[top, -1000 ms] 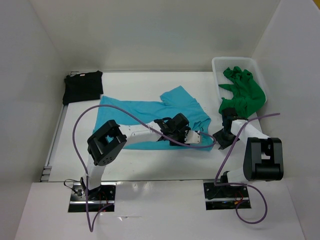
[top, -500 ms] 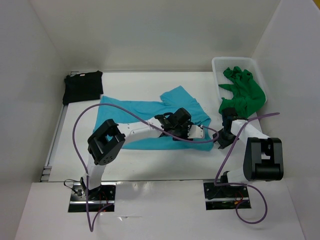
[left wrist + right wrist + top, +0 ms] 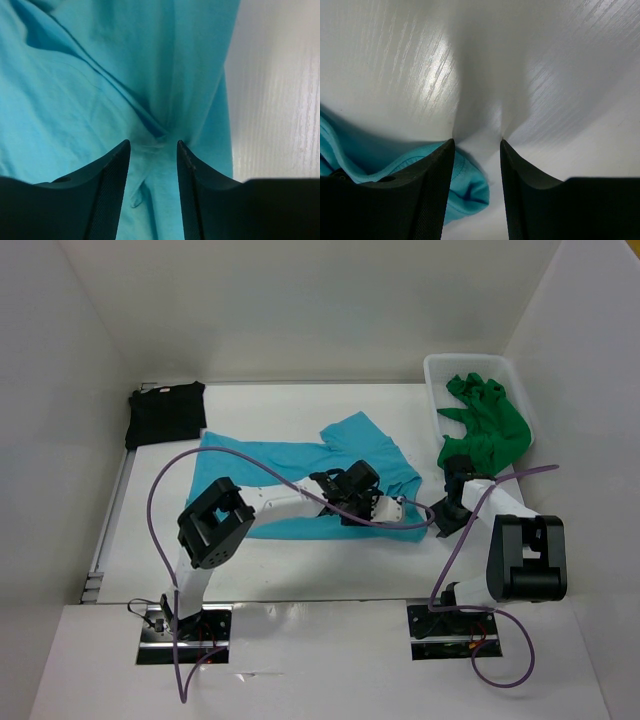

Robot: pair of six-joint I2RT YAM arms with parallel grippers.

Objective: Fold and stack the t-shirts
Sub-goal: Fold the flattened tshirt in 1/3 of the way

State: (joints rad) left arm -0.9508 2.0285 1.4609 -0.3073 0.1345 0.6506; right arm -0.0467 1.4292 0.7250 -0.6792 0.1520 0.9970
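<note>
White-walled table [image 3: 300, 562] | left pincer [image 3: 152, 146] spread on turquoise shirt [image 3: 100, 75] | right pincer [image 3: 476, 143] spread beside its edge

The turquoise shirt [image 3: 290, 455], the black shirt [image 3: 165, 415] and the green shirt [image 3: 495, 430] are all showing plain colour; the basket [image 3: 470, 359] is looking white.

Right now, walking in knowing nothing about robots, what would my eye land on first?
The turquoise shirt spread across the middle of the table stands out most, the left gripper down on its right part, open around a crease. Then the green shirt spilling from the white basket at far right, and the folded black shirt at far left.
</note>
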